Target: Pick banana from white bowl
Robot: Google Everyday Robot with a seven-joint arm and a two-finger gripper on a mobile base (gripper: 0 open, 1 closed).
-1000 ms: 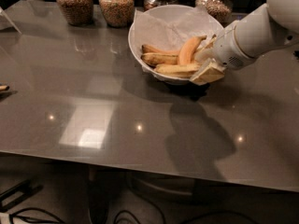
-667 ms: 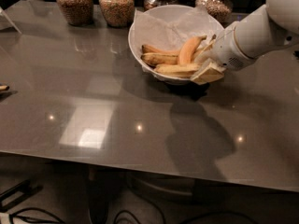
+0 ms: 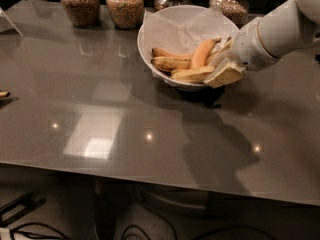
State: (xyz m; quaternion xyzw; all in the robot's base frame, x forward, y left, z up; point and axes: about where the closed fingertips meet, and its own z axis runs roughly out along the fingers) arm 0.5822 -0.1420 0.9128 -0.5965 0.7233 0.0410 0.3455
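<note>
The white bowl, lined with crinkled white paper, stands at the back middle of the grey table. The banana, long, pale yellow and nearly straight, lies at the bowl's front. A brighter orange-yellow curved banana and shorter brown-streaked bananas lie behind it. My gripper reaches in over the bowl's right rim. Its beige fingers stand apart, the lower one against the banana's right end. The banana rests in the bowl.
Several glass jars of grains line the table's back edge behind the bowl. A small object lies at the left edge. The white arm comes in from the right. Cables lie on the floor below.
</note>
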